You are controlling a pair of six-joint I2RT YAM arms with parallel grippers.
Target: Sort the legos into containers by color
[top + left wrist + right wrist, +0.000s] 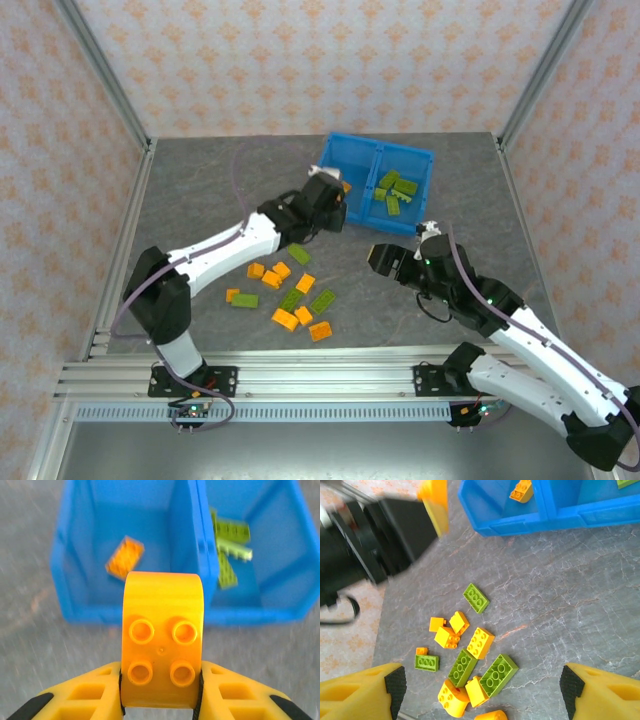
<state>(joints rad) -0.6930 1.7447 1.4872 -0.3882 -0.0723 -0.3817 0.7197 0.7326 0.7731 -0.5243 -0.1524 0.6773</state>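
Left side first: a rounded orange brick (162, 630) with four studs showing is pinched between the fingers of the left gripper (161, 690). It's held just short of the blue bin (90, 611), on the near side of the left compartment and close to the divider. Whether the brick is over the rim can't be told from the wrist view.

One orange lego (125, 556) is seen lying inside that left compartment. A handful of green legos (230, 530) are piled in the right one, some propped against each other.

The right gripper (481, 685) is spread wide with nothing gripped in it. It's parked above the gray tabletop (200, 190), near the bin's front corner and apart from it.

The rest of the legos (290, 295), orange and green mixed, are scattered loose on the tabletop between the two arms, well clear of the bin. One green brick (476, 598) is set a bit apart from the bunch, toward the bin.
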